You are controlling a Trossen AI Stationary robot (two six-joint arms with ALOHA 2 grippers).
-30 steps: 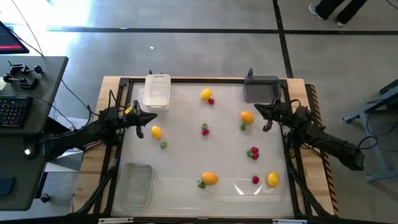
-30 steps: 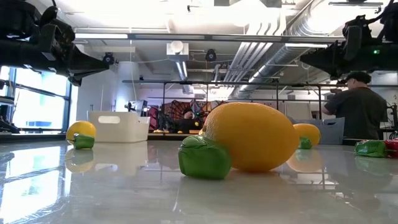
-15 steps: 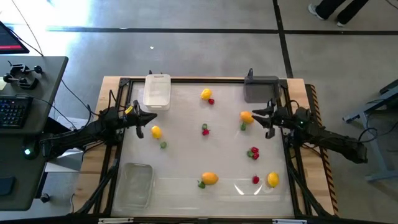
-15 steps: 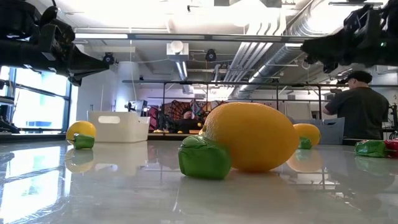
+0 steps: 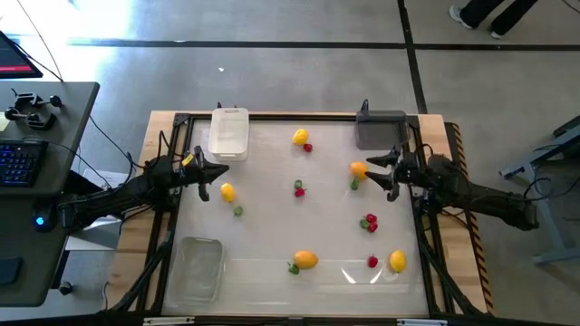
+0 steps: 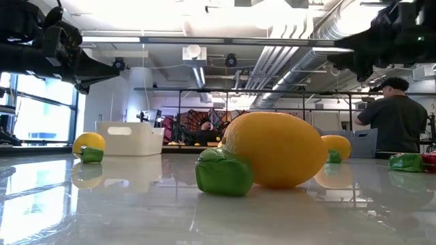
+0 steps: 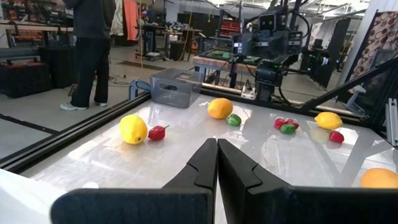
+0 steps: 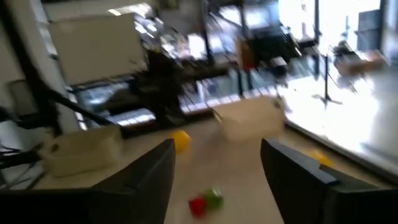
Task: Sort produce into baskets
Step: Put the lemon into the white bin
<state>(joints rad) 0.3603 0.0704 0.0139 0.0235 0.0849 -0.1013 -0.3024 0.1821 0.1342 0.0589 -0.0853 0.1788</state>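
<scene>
Toy produce lies scattered on the white table: an orange piece [image 5: 360, 168] with a green bit, yellow pieces [image 5: 227, 192] [image 5: 300, 138] [image 5: 398, 262], an orange one [image 5: 305, 260] near the front, and red berries [image 5: 370, 221]. A white basket [image 5: 229, 133] and a dark grey basket [image 5: 381, 131] stand at the far edge. A clear basket [image 5: 195, 270] stands at the near left. My right gripper [image 5: 375, 173] [image 8: 217, 180] hovers open and level above the table, just right of the orange piece. My left gripper [image 5: 220, 171] [image 7: 217, 167] is shut and empty at the table's left side.
A dark metal frame [image 5: 299, 115] edges the table. A desk with a keyboard [image 5: 23, 163] stands off to the left. A person [image 6: 395, 126] stands in the room beyond the table. The table's middle holds only a small red and green piece [image 5: 299, 189].
My right gripper has swung toward the table's left, toward the orange piece. Its fingers have opened. The left arm and all the produce have kept still.
</scene>
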